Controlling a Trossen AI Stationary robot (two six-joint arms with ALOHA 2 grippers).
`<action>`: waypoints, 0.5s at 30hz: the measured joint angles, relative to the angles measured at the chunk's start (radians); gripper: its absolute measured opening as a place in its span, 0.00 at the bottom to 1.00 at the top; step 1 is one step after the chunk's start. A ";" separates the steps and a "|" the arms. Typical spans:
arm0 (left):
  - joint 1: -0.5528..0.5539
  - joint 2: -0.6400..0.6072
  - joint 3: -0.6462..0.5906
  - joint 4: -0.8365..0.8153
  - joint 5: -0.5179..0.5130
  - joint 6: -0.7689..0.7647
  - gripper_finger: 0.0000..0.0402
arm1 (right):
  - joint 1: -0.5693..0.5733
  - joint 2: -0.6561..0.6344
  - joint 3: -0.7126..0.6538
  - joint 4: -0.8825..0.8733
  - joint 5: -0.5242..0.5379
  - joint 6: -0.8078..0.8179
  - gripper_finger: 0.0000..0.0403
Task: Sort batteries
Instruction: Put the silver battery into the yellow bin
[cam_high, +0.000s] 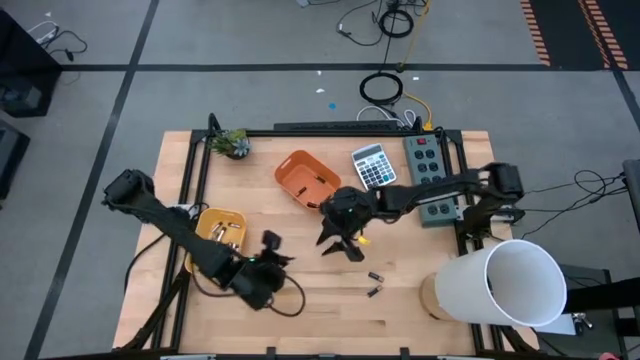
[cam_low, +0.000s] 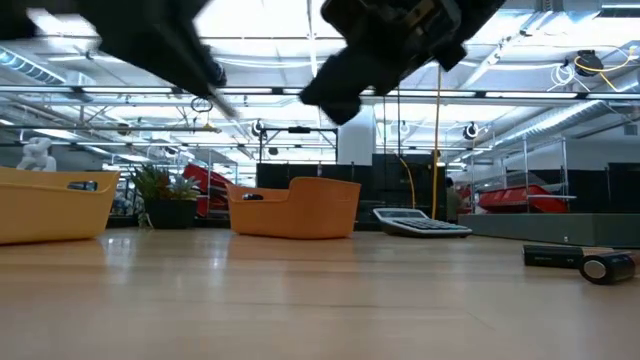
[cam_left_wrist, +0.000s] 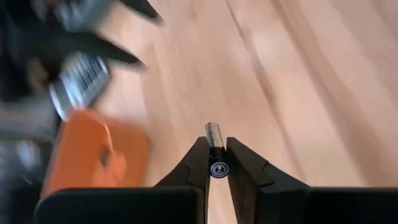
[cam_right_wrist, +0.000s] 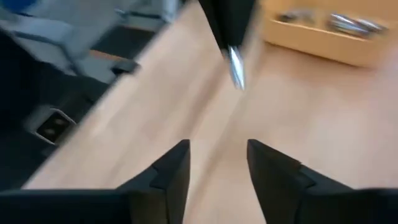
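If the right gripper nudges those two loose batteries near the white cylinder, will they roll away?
Likely yes: the two batteries are small cylinders lying on their sides on the bare wooden table, nothing blocking them. The open right gripper hangs nearby.

The middle of the table (cam_high: 300, 300) is crowded: the left gripper (cam_high: 272, 250), closed on a battery (cam_left_wrist: 213, 133), and the right gripper (cam_high: 340, 243), fingers apart, hang near each other above the wood. Behind them the orange bin (cam_high: 306, 178) and calculator (cam_high: 374, 165) block the back. The yellow bin (cam_high: 220, 230) walls the left side. Two batteries (cam_high: 374, 283) lie right of centre. A white cylinder (cam_high: 505, 285) fills the right front corner. The front strip lies bare.
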 joint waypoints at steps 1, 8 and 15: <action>-0.016 -0.011 0.024 -0.088 0.016 -0.079 0.09 | -0.006 -0.025 0.000 -0.044 0.031 -0.008 0.38; -0.076 -0.030 0.109 -0.639 0.360 -0.765 0.09 | -0.019 -0.134 0.000 -0.344 0.266 -0.043 0.40; -0.119 -0.029 -0.030 -0.880 0.448 -1.120 0.17 | 0.013 -0.127 -0.001 -0.607 0.408 -0.019 0.41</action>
